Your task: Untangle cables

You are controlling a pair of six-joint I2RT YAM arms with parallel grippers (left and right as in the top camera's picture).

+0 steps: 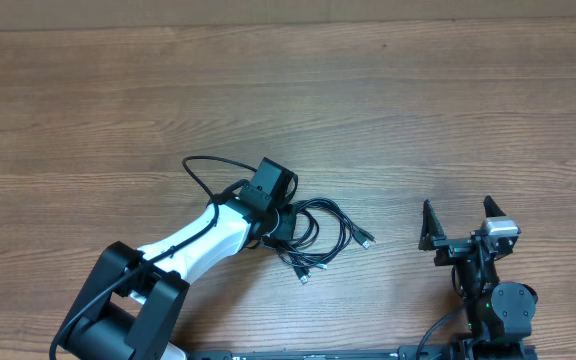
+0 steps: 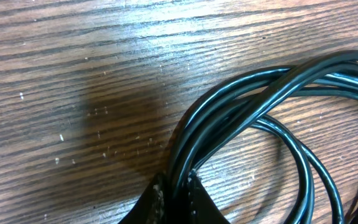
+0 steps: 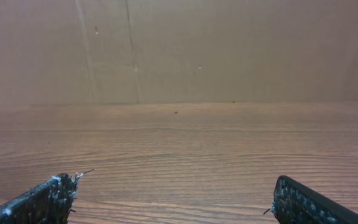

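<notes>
Left wrist view, entry one: your left gripper [image 2: 177, 190]. The jaws were drawn almost together and pinched a tight bunch of the cables [image 2: 260, 93] where the strands ran down between the fingers [image 2: 199, 200] at the bottom edge. How many strands sat inside the pinch could not be told.

Entry two: the cables. From the pinch they rose and curved off to the right of that view in glossy, overlapping loops that lay on the wooden table [image 2: 73, 74]. Seen from overhead, the bundle was a loose coil just to the right of your left wrist. Its long axis ran roughly left to right, and its plug ends [image 1: 368, 241] trailed from the right side and toward the near edge.

Entry three: your right gripper [image 3: 174, 183]. The jaws stood wide and held nothing. Overhead it stood well apart from the coil, to the coil's right, and the plug ends were the part of the bundle nearest it.

Assessment: your left arm was the nearer one and already on the bundle. All the free length lay to the right of the pinch, toward your right arm. Any separating pull would probably have to follow that left-to-right line, with your right gripper reaching leftward for a plug end.
</notes>
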